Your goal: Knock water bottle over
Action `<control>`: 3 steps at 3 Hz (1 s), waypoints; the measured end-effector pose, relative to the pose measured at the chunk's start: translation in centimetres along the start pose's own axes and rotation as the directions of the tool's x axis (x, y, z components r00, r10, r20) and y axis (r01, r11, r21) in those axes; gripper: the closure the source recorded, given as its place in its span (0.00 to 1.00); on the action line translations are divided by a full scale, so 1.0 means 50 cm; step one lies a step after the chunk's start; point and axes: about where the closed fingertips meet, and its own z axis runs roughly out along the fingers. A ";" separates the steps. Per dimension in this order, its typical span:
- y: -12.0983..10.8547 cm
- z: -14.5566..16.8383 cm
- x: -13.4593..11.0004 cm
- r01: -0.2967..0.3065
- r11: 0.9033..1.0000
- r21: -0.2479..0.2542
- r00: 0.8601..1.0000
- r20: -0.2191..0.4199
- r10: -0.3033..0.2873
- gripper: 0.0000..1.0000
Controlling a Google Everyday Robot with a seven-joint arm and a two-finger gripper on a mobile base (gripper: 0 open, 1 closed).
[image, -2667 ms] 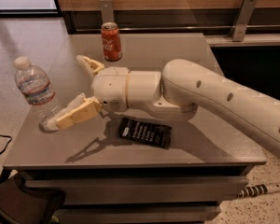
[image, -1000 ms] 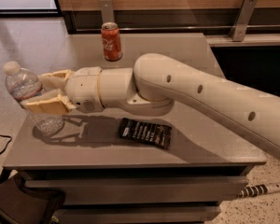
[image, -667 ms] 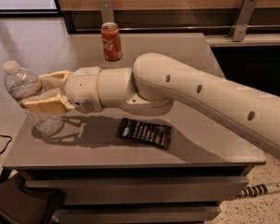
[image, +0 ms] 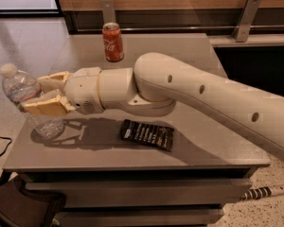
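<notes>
Clear ribbed plastic water bottle (image: 17,87) with white cap, tilted at far left, my cream two-finger gripper (image: 33,95) against it.
The bottle leans left, base on the grey table (image: 204,53) near its left edge. My closed fingers partly hide its label; firm grasp and contents not discernible. Red Coca-Cola can (image: 113,42) upright at rear. Flat black packet (image: 147,135) near front, print illegible. My arm is cut off at right.

Cream-white arm (image: 217,103), tan-fingered gripper (image: 33,95) at the left edge of the desk (image: 194,51).
The arm was a thick, smooth, rounded shell with small dark round recesses (image: 170,78) along its side. A segmented cylindrical wrist (image: 111,91) narrowed to two yellowish-tan, wedge-shaped fingers (image: 45,107).
</notes>
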 end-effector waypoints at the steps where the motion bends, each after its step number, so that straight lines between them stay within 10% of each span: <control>1: -0.003 -0.028 -0.009 0.010 1.000 0.010 0.997 -0.076 -0.009 1.00; 3: -0.024 -0.097 -0.041 0.056 0.998 0.015 0.956 -0.290 -0.049 1.00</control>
